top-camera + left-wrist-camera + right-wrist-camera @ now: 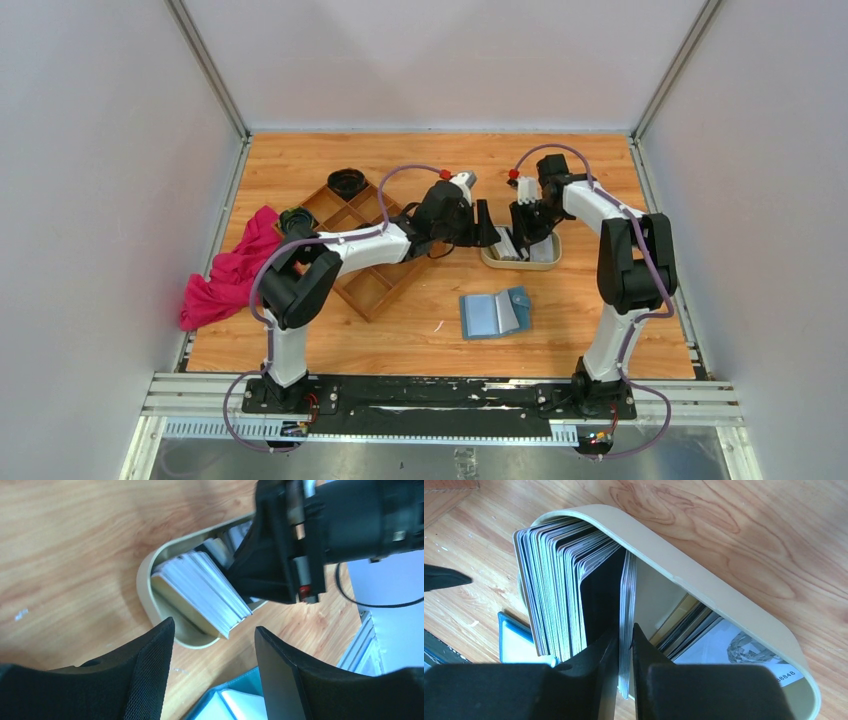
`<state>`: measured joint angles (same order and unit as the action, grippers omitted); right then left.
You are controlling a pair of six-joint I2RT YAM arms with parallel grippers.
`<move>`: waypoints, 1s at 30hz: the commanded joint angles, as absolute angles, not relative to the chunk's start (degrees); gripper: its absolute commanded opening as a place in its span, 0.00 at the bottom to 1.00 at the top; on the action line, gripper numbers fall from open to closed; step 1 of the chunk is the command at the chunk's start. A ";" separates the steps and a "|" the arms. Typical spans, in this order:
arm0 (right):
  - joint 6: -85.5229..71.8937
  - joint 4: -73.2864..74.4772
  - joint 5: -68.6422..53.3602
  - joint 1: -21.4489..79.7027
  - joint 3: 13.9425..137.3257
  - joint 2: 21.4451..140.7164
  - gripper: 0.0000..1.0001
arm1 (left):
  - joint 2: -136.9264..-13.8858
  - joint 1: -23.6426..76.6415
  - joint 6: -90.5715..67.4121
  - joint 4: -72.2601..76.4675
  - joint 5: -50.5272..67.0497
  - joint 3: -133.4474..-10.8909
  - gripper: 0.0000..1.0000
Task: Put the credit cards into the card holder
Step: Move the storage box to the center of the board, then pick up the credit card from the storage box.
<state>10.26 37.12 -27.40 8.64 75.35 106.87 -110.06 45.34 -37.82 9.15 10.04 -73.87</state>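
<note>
Stack of credit cards (569,590) stands on edge in cream oval tray (704,585). My right gripper (625,665), wrist angled down into tray, pinches a few cards. My left gripper (214,630) hovers beside tray, fingers spread, empty. Teal card holder (495,313) lies open near tray.

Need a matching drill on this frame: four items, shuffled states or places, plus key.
Items:
1. right gripper
2. left gripper
3. card holder
4. cream tray

States or places:
A. lying open on the table, nearer the arm bases than the tray
B. shut on a few credit cards
C. open, holding nothing
D. holds a stack of cards standing on edge

Pairs: 1-B, 2-C, 3-A, 4-D
</note>
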 commanded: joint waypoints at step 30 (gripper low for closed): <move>5.10 34.18 -38.70 6.27 69.83 103.47 0.25 | -118.93 46.56 -57.06 7.74 2.19 -75.93 0.57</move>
<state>6.42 33.56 -34.76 7.27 71.16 105.78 -117.01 46.26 -57.23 10.17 5.65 -74.22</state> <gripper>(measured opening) 0.240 0.571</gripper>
